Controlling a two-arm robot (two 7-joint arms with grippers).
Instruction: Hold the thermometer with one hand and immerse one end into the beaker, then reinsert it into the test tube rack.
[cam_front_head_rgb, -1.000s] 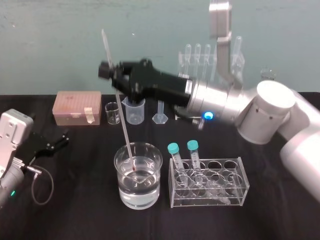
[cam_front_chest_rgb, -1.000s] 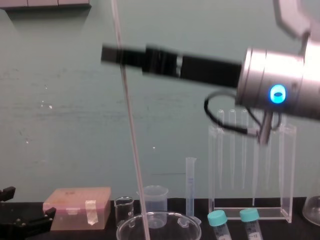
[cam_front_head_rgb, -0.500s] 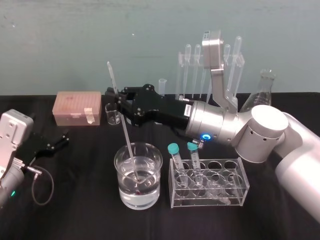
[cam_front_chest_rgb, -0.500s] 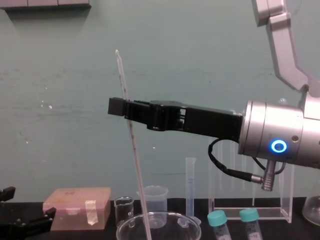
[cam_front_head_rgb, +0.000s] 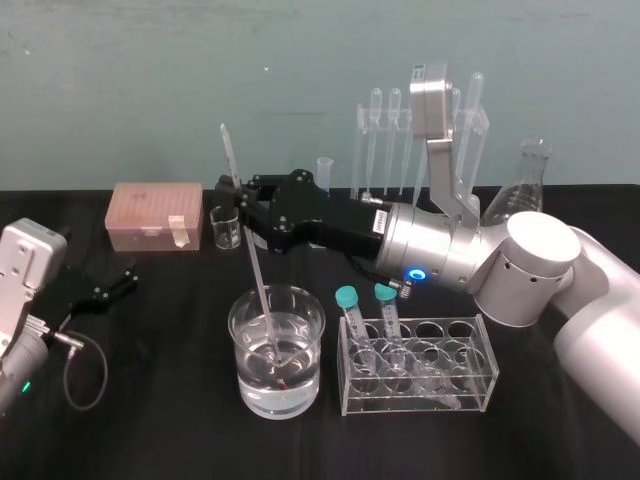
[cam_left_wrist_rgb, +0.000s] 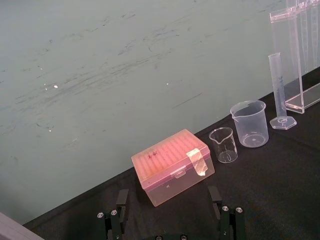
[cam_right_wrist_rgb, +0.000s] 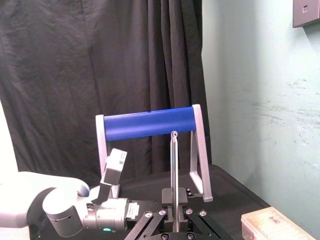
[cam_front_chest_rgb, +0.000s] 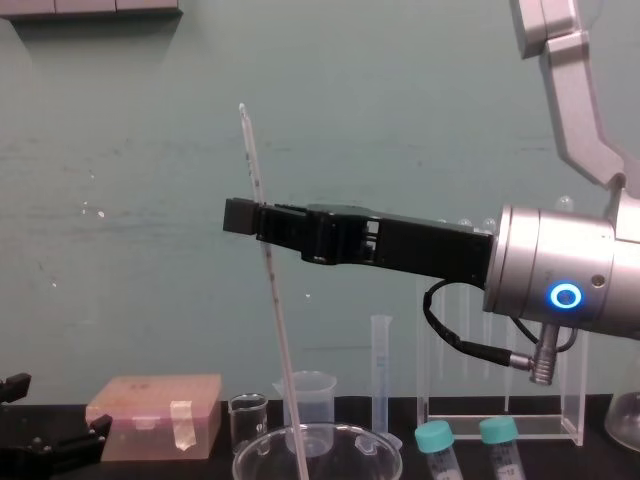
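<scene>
— Right end effector (cam_front_head_rgb: 240, 205), what pose?
— Stretched level toward the left and clamped on the single thermometer (cam_front_head_rgb: 250, 265), which is tilted, its lower end down in the large glass beaker (cam_front_head_rgb: 248, 385).
— Left end effector (cam_left_wrist_rgb: 169, 215)?
— Parked on the bench (cam_front_head_rgb: 170, 420), jaws apart. One test tube rack (cam_front_chest_rgb: 545, 425) stands beside the large beaker.

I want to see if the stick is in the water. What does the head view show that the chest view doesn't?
Head view: the lower end of the thermometer under water in the beaker, and the left pincer parked open. Chest view: the tall measuring cylinder, side on. Both: the right pincer shut on the thermometer, and the pink box.
</scene>
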